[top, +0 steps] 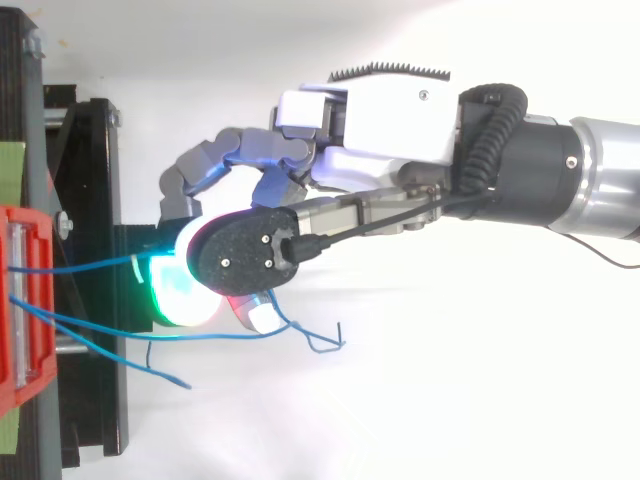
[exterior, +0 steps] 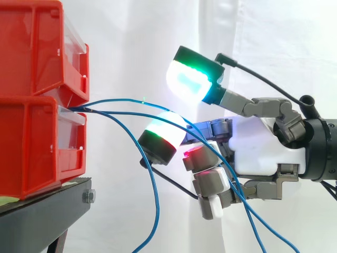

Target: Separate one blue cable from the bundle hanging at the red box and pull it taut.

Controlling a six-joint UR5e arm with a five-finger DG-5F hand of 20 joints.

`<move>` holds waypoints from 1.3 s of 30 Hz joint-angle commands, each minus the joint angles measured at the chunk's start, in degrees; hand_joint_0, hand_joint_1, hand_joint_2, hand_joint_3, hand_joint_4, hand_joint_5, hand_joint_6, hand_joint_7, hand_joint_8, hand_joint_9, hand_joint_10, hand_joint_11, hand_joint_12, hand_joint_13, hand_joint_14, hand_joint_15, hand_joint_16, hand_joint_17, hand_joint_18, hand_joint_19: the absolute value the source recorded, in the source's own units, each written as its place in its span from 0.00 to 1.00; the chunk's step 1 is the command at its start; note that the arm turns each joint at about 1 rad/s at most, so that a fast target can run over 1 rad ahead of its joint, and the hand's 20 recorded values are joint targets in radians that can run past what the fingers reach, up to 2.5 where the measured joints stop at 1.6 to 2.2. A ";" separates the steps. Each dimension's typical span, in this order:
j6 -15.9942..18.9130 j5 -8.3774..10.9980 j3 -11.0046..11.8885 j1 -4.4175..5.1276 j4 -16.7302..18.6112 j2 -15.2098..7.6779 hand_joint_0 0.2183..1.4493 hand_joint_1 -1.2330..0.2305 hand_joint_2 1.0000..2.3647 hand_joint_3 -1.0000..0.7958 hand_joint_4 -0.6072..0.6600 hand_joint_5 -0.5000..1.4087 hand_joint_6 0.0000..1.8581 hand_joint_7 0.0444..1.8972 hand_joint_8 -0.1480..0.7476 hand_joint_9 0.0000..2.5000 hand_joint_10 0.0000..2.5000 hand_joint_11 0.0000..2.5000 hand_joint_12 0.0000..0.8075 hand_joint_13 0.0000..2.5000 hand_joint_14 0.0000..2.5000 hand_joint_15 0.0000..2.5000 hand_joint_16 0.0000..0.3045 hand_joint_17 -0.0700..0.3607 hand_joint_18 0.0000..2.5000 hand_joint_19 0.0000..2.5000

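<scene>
Several thin blue cables (exterior: 122, 100) leave the gap between two stacked red bins (exterior: 31, 132) at the left. My hand (exterior: 258, 147) reaches in from the right, just off the bins' front. Its thumb pad (exterior: 190, 79), glowing green and white, is lifted well above the cables. Two cables run over a lower fingertip (exterior: 164, 134) and pass in front of the curled fingers (exterior: 206, 174), then trail off to the lower right. A third cable (exterior: 154, 205) hangs free below. From above, the hand (top: 390, 110) covers the cables (top: 70, 267) at its glowing pads.
The bins stand on a black stand (exterior: 45, 211) with a bolt at its corner. A white curtain hangs behind. From above, loose cable ends (top: 335, 345) lie just past the hand and near the stand (top: 178, 382).
</scene>
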 commanded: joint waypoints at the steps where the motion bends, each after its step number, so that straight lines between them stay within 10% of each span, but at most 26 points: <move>1: 0.00 0.02 0.00 -0.06 0.00 -0.02 0.34 0.56 0.00 0.31 0.58 0.20 0.37 0.60 0.55 0.50 0.01 0.40 0.49 0.50 0.01 0.32 0.15 0.41 0.42 0.29; 16: 0.00 0.11 0.00 0.03 0.00 0.07 0.31 0.38 0.01 0.48 0.64 0.19 0.39 0.60 0.59 0.50 0.01 0.41 0.54 0.51 0.01 0.31 0.18 0.45 0.44 0.26; 25: -0.09 0.11 0.00 0.12 0.00 0.07 0.30 0.61 0.00 0.30 0.61 0.20 0.37 0.60 0.55 0.48 0.01 0.39 0.50 0.49 0.01 0.31 0.16 0.42 0.41 0.29; 39: -0.18 0.11 0.00 0.21 0.00 0.07 0.39 0.44 0.01 0.56 0.64 0.22 0.29 0.70 0.57 0.50 0.01 0.39 0.51 0.50 0.01 0.30 0.16 0.41 0.42 0.26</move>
